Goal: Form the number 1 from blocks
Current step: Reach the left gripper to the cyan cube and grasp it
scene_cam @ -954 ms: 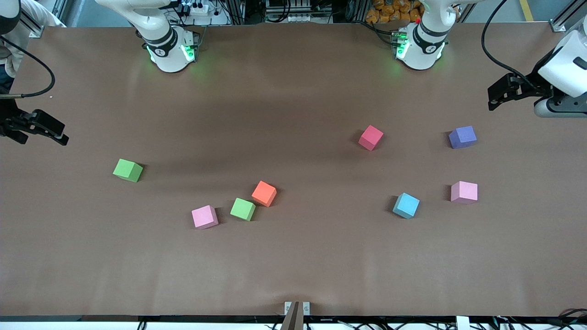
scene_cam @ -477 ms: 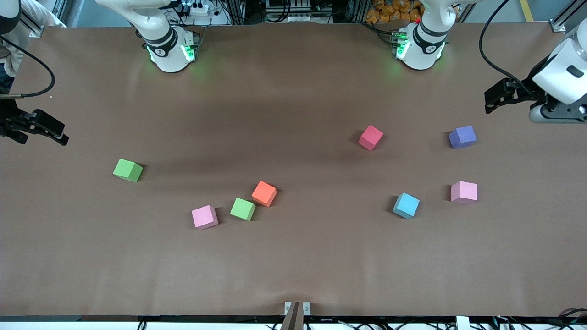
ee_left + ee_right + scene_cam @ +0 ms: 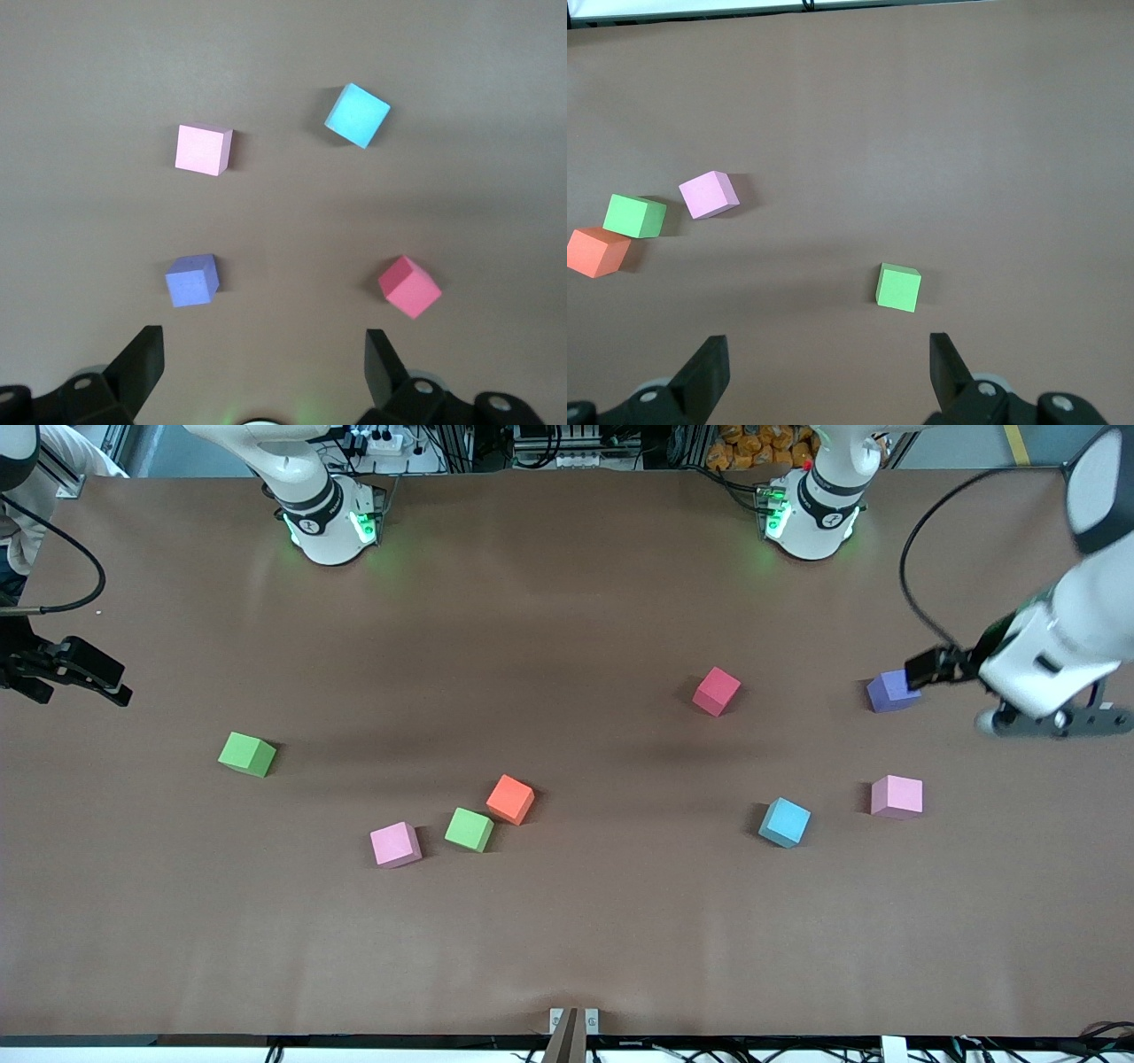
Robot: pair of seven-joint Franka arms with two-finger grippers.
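Hovering over the desk [image 3: 567,939] at the left arm's end, the left claw [image 3: 263,359] hangs spread wide and empty just beside the purple block [image 3: 892,690], at its three o'clock in the front view. Near it sit a crimson block [image 3: 716,690], a blue block [image 3: 784,821] and a pink block [image 3: 897,795]. The right claw [image 3: 826,365] waits agape at the right arm's end, above a lone green block [image 3: 898,287]. An orange block [image 3: 510,798], a second green block [image 3: 469,829] and a second pink block [image 3: 395,843] cluster mid-desk, unaligned.

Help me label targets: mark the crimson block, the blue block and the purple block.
crimson block [image 3: 716,691], front view, top face.
blue block [image 3: 785,821], front view, top face.
purple block [image 3: 190,282], left wrist view, top face.
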